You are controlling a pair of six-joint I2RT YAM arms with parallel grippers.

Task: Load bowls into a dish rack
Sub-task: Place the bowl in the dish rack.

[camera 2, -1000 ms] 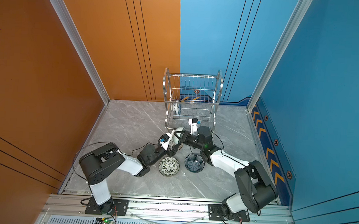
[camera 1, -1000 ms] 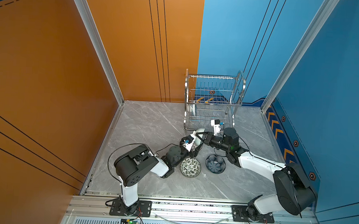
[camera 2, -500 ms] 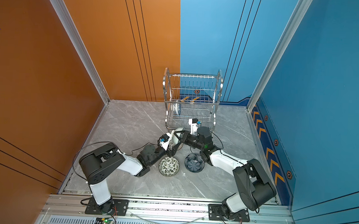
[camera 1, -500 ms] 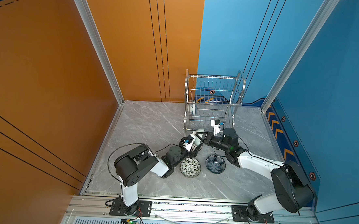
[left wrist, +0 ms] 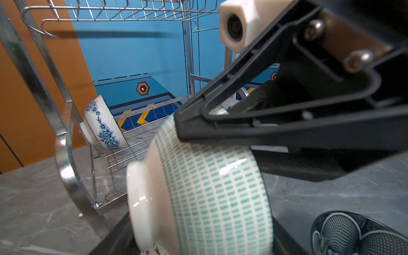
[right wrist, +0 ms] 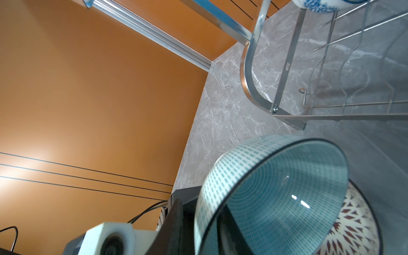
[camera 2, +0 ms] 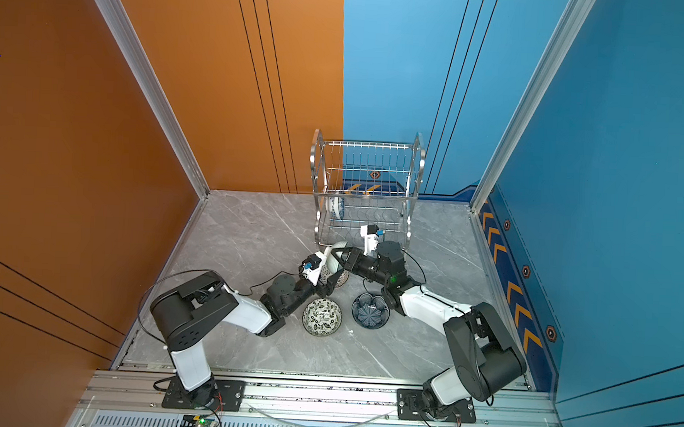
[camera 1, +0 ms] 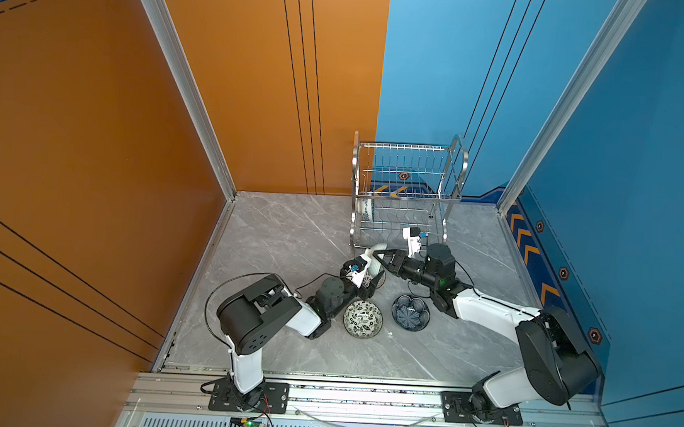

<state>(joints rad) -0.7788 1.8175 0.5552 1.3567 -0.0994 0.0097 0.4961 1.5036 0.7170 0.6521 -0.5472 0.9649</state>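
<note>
Barely anything moved: left gripper [camera 1: 371, 280] still clenches the lattice bowl [left wrist: 209, 187] mid-frame. Right gripper [camera 1: 380, 258] straddles its rim, can't tell if it's gripping. The rack [camera 1: 408, 147] is still waiting for it.

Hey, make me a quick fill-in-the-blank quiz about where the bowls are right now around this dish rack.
1. The dish rack holds exactly ____ bowl.
2. The blue-floral bowl stands on edge on the rack's ____ tier.
3. The leaf-patterned bowl and the navy bowl sit on the table with openings facing ____.
4. Of those two, the navy bowl lies nearer the base of the robot's ____ arm.
Missing words: one; lower; up; right.
</note>
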